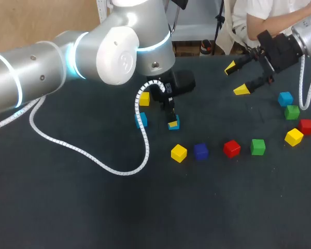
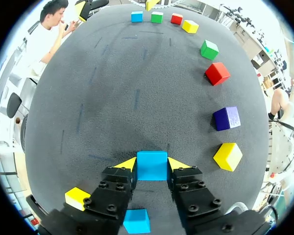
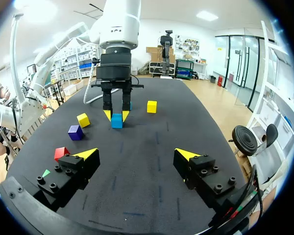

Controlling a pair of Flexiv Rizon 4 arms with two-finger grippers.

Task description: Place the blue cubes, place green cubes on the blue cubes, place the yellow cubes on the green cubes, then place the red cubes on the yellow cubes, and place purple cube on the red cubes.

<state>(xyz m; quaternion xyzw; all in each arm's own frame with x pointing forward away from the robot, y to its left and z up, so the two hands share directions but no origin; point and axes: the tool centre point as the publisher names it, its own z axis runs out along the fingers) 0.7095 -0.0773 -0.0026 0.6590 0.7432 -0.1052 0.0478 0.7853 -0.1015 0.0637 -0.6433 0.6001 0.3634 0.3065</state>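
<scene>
Left tool (image 2: 152,164) clasps blue cube (image 2: 152,170), yellow cube (image 2: 77,198) beside

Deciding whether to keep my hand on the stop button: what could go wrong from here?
The left tool holds the small blue cube only by its yellow tips; it might slip or twist if lifted. A second blue cube and a yellow cube lie close beside that tool's body, so a sideways move could knock them. The left arm's white coiled cable trails across the table near another yellow cube and might drag it.
</scene>
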